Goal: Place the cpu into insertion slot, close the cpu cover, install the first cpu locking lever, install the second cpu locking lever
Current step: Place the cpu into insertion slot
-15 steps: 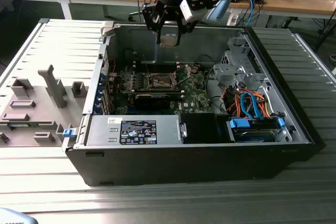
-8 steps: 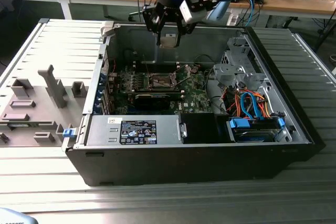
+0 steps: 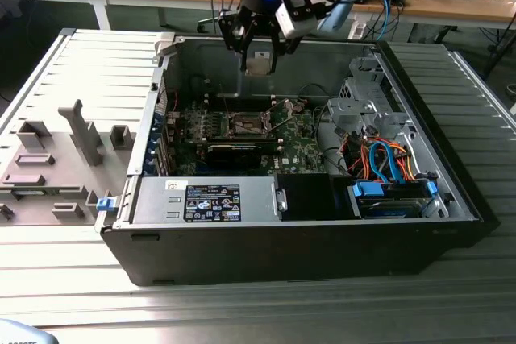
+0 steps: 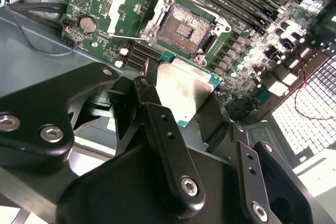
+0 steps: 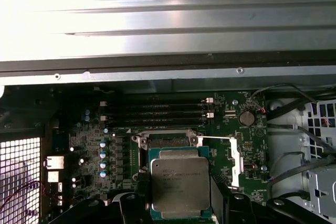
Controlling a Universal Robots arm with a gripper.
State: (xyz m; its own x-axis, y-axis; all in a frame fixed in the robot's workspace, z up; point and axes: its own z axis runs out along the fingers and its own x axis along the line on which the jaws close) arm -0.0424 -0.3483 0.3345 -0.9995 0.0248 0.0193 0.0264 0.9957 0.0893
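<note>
My gripper [image 3: 259, 60] hangs high over the open computer case, shut on the cpu [image 3: 258, 64], a flat square chip with a dull silver top. Both wrist views show the cpu [image 4: 186, 90] [image 5: 180, 181] pinched by its edges between two black fingers [image 4: 160, 124]. The insertion slot [image 4: 184, 29] lies well below on the green motherboard, dark in the centre with a silver rim, and nothing sits in it. In the first wrist view the held chip hides the nearer part of the insertion slot [image 5: 167, 141]. The cpu cover [image 4: 122, 11] [image 5: 234, 161] stands flipped open beside the slot.
The case's metal walls [image 3: 161, 110] ring the motherboard. A long black card [image 3: 234, 151] lies just in front of the slot, and memory slots [image 5: 157, 111] run behind it. A silver-grey labelled box [image 3: 214, 202], coloured cables [image 3: 387, 163] and a drive cage fill the front and the exterior view's right.
</note>
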